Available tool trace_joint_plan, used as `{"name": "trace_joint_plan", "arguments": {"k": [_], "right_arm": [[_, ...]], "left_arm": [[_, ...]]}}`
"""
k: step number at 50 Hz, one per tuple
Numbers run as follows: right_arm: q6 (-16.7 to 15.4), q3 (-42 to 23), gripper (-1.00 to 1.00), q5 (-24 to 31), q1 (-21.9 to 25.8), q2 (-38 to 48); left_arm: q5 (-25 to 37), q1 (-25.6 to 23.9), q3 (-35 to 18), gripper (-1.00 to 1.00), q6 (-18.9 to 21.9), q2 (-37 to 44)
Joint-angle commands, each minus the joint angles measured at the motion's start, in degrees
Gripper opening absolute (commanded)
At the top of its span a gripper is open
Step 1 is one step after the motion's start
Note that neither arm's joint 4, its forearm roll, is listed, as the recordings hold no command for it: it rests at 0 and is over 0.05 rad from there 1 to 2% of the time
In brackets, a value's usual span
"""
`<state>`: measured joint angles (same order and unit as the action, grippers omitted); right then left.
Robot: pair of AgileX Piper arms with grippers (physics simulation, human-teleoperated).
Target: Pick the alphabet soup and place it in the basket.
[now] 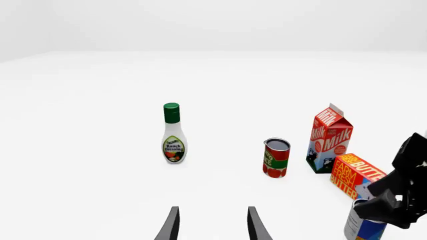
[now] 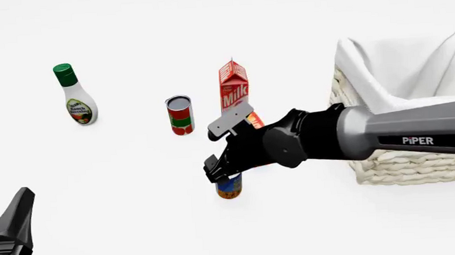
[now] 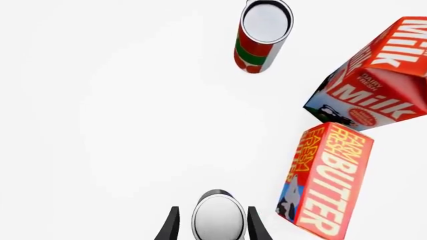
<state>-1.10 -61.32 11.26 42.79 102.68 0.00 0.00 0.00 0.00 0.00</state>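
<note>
The alphabet soup (image 2: 229, 187) stands upright on the white table, a small can with a blue label and an orange-brown lower band. My right gripper (image 2: 223, 171) is right above it. In the right wrist view its silvery lid (image 3: 218, 217) sits between the two fingers of the right gripper (image 3: 212, 225), which flank it with thin gaps, open. The left wrist view shows the can (image 1: 365, 227) partly hidden by the right gripper. The basket (image 2: 416, 164) stands to the right, behind the right arm. My left gripper (image 1: 212, 225) is open and empty, far to the left.
A red-and-green can (image 2: 180, 115) and a milk carton (image 2: 234, 86) stand behind the soup. A butter box (image 3: 327, 180) lies close beside it. A ranch dressing bottle (image 2: 76, 100) stands at the far left.
</note>
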Motion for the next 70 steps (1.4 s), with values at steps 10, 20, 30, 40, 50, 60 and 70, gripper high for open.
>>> {"name": "trace_joint_plan", "arguments": {"k": [10, 20, 30, 40, 50, 60, 70], "right_arm": [[0.4, 0.6, 1.00, -1.4, 0.0, 1.7], [0.6, 0.4, 1.00, -1.5, -0.2, 2.3], [0.7, 0.8, 1.00, -2.3, -0.2, 3.2], [0.9, 1.3, 1.00, -3.4, -0.3, 4.3], [0.8, 1.7, 1.00, -4.0, -0.8, 5.2], [0.9, 2.2, 1.00, -4.7, -0.6, 6.0], [1.1, 3.0, -1.00, -5.3, -0.3, 6.1]], "left_arm": [[0.0, 0.0, 0.0, 1.00, 0.0, 0.0], [0.0, 0.0, 0.0, 1.00, 0.0, 0.0], [0.0, 0.0, 0.0, 1.00, 0.0, 0.0], [0.0, 0.0, 0.0, 1.00, 0.0, 0.0], [0.0, 0.0, 0.0, 1.00, 0.0, 0.0], [0.0, 0.0, 0.0, 1.00, 0.0, 0.0], [0.0, 0.0, 0.0, 1.00, 0.0, 0.0]]}}
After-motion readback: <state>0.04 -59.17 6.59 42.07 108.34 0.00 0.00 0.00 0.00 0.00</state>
